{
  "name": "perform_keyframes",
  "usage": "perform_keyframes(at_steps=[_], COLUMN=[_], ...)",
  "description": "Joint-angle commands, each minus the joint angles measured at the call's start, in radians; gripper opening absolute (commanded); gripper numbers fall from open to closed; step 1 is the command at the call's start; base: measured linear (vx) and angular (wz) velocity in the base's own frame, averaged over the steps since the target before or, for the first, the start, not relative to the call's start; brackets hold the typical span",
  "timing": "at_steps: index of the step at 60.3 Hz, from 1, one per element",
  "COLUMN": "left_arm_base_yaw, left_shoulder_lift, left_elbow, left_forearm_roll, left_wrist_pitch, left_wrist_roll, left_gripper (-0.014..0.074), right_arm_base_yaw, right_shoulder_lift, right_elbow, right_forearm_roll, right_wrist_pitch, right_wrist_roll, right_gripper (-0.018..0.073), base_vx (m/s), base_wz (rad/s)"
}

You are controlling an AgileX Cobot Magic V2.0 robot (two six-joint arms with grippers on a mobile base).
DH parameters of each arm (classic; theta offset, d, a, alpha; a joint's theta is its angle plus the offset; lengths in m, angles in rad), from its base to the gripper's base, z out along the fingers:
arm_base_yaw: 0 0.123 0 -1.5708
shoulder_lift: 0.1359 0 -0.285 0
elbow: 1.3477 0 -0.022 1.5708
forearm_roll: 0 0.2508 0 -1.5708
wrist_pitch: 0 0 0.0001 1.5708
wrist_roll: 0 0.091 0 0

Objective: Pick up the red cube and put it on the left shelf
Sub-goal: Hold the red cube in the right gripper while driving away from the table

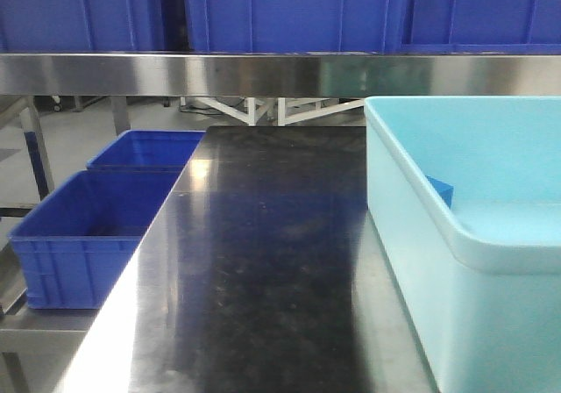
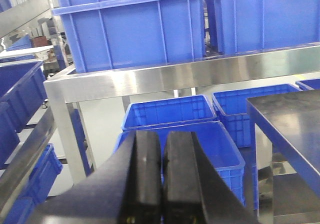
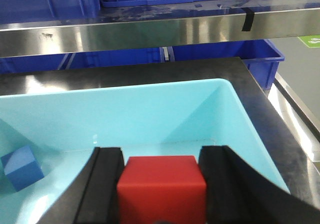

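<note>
The red cube [image 3: 161, 184] sits between the black fingers of my right gripper [image 3: 161, 156], which is shut on it. It is held over the inside of a light-blue tub [image 3: 150, 109]. My left gripper [image 2: 162, 139] is shut and empty, hanging in the air left of the black-topped table [image 2: 290, 124]. A rack with a brushed steel front rail [image 2: 175, 76] and large dark-blue crates [image 2: 135, 29] stands ahead of it. The rail [image 1: 263, 73] and crates [image 1: 289, 11] also cross the top of the front view. Neither gripper shows in the front view.
A small blue cube [image 3: 22, 166] lies in the tub's left corner. The tub [image 1: 412, 174] stands on the right of the black table top [image 1: 263, 261]. Open blue crates [image 1: 79, 235] sit low, left of the table. More crates on slanted rails [image 2: 17, 91] stand at the far left.
</note>
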Motion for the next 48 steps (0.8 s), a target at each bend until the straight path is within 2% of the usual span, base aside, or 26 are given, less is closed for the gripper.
perform_keyframes(at_steps=[1, 28, 48], left_arm_base_yaw=[-0.005, -0.005, -0.005], left_shoulder_lift=[0.007, 0.007, 0.007], left_elbow=[0.022, 0.022, 0.022], left_forearm_roll=[-0.012, -0.012, -0.012], left_wrist_pitch=[-0.095, -0.095, -0.095], left_wrist_roll=[0.001, 0.001, 0.001], left_gripper=[0.0106, 0.0106, 0.0106], right_arm_base_yaw=[-0.005, -0.005, -0.005], right_shoulder_lift=[0.017, 0.017, 0.017], right_elbow=[-0.029, -0.029, -0.029], right_forearm_roll=[-0.011, -0.011, -0.011], right_wrist_pitch=[-0.083, -0.083, -0.083], right_wrist_roll=[-0.001, -0.001, -0.001], right_gripper=[0.0057, 0.0057, 0.0057], base_vx=[0.0, -0.04, -0.09], base_wz=[0.02, 0.02, 0.19])
